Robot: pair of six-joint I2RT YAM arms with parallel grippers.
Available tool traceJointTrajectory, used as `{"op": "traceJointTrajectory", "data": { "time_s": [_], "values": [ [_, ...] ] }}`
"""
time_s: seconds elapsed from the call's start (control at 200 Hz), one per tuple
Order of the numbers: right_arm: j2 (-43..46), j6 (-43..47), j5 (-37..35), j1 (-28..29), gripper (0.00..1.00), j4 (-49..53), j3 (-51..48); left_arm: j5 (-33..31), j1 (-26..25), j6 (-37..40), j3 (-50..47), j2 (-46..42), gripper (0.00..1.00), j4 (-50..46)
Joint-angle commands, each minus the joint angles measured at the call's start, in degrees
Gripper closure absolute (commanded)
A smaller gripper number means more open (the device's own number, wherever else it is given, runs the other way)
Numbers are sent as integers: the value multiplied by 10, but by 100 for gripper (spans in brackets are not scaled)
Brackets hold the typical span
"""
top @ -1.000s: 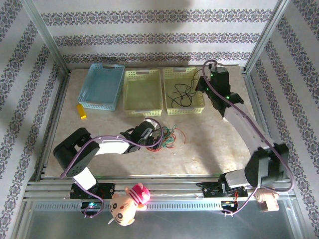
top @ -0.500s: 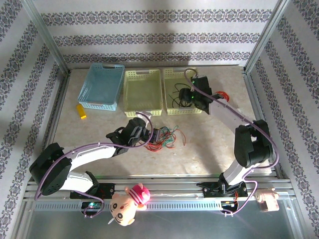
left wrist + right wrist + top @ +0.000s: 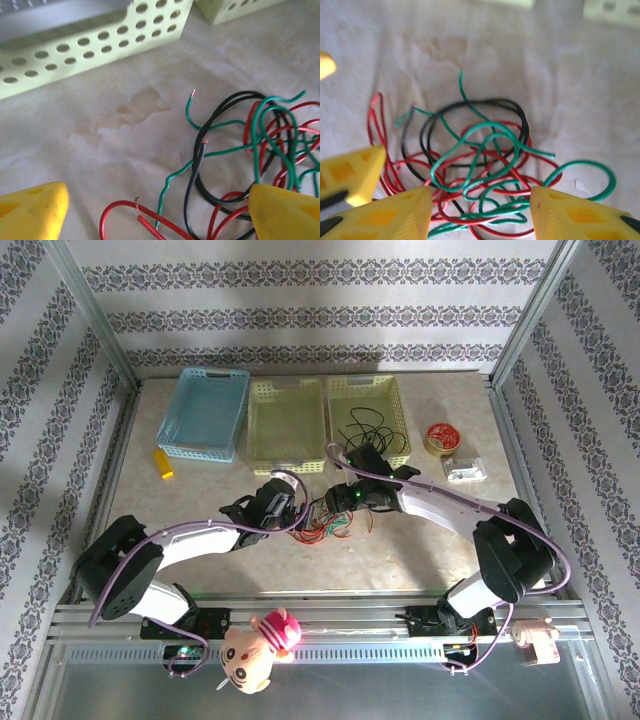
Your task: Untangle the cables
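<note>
1. The step in hand looks like the reach-in. Both arms are over the tangled cables [image 3: 338, 522] and no strand is lifted clear of it.
2. The tangle lies on the table [image 3: 430, 540] about midway between its left and right edges, just on the near side of the row of baskets. More loose black wires [image 3: 368, 436] lie in the right-hand yellow basket [image 3: 404, 425].
3. The left end effector [image 3: 157, 197] is spread wide and pinches nothing. One finger is over bare table and the other is over the edge of the heap.
4. The right end effector [image 3: 480, 196] is also spread, with red and green loops lying in the gap and nothing clamped.
5. The next move probably calls for singling out one strand by a free end. One end effector would close on it while the other pins the heap, so the strand draws out without tightening the loops.
6. The heap has no true long axis. It is a loose round knot, slightly wider from left to right.
7. The green strand [image 3: 189, 107] has a bare-tipped end pointing toward the baskets. The black strand [image 3: 198, 160] ends just beside it, and the red strand [image 3: 120, 207] curls toward the near edge.
</note>
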State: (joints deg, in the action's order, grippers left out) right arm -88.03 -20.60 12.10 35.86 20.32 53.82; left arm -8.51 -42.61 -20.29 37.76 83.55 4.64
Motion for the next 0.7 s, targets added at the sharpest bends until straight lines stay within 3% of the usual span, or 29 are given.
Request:
{"op": "traceJointTrajectory", "data": {
  "time_s": [0.0,0.175,0.355,0.51,0.695],
  "values": [
    [-21,2,27,-3,47,15,-20,12,9,-4,25,25,9,-7],
    [-33,0,40,-9,49,4,-30,11,11,10,56,67,16,-9],
    [-31,-2,43,-9,50,2,-32,14,11,15,76,104,35,-21],
    [-23,-1,37,-10,50,2,-38,28,11,12,73,115,47,-25],
    [-14,-2,35,-11,50,-3,-48,30,11,15,84,111,89,-17]
  ]
}}
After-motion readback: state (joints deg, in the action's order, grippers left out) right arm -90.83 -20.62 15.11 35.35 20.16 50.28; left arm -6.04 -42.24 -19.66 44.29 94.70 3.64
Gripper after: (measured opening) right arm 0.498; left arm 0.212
